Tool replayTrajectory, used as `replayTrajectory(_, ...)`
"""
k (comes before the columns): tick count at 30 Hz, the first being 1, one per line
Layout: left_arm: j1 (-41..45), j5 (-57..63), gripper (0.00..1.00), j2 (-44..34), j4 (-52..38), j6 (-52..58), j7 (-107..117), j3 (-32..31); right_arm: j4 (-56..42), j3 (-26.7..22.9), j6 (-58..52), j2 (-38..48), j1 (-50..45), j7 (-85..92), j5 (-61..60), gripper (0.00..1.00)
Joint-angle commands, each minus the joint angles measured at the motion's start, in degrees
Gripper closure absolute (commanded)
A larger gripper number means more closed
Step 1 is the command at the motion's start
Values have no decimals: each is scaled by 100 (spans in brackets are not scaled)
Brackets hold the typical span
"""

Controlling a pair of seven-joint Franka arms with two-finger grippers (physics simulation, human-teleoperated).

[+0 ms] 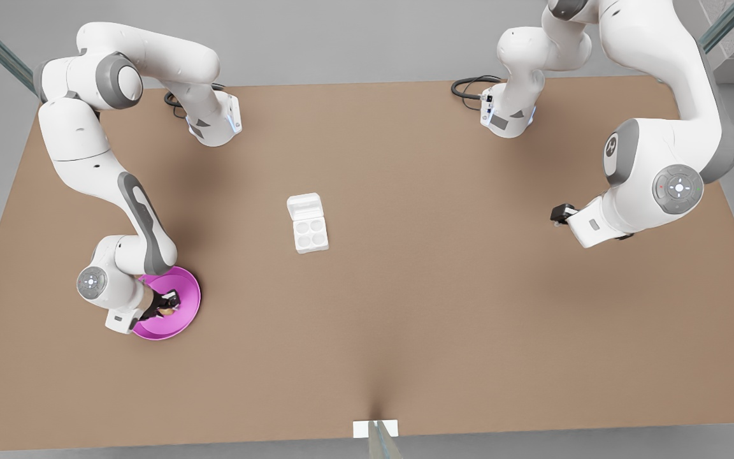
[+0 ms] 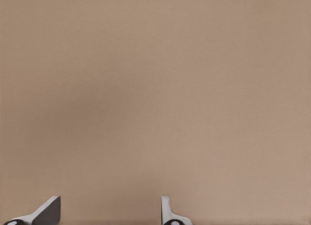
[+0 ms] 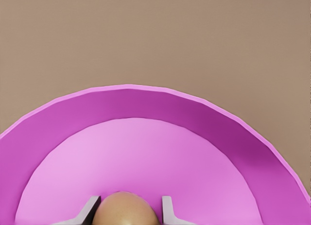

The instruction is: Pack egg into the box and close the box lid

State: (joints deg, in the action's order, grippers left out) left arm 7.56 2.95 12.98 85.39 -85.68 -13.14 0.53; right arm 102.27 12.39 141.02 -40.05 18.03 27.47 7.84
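On the front view's left, the right gripper is down inside the pink plate, its fingers set either side of the egg; whether they press it I cannot tell. At mid-table the box sits with four bare cups and its lid folded back flat, well apart from the plate. Over on the front view's right, the left gripper waits above the table, fingers spread and grasping nothing
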Motion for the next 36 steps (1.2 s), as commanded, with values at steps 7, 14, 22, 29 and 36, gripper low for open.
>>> replayTrajectory(7, 0, 4, 0, -6, -5, 7, 5, 0, -14, 1, -13, -2, 7, 74, -2, 55)
replayTrajectory(14, 9, -5, 0, -6, -5, 7, 13, 0, -120, 10, -101, 15, 25, 92, -10, 56)
replayTrajectory(22, 9, 4, 0, -6, -5, 7, 13, 0, -542, 18, -611, 24, -72, 48, -10, 56)
replayTrajectory(29, 9, 4, 0, -6, -4, 16, 13, 0, -1368, 45, -1498, 24, -458, -707, -72, 56)
replayTrajectory(36, 9, 4, 0, 3, -5, 16, 13, 0, -1816, 45, -2289, 24, -1276, -2052, -81, 56)
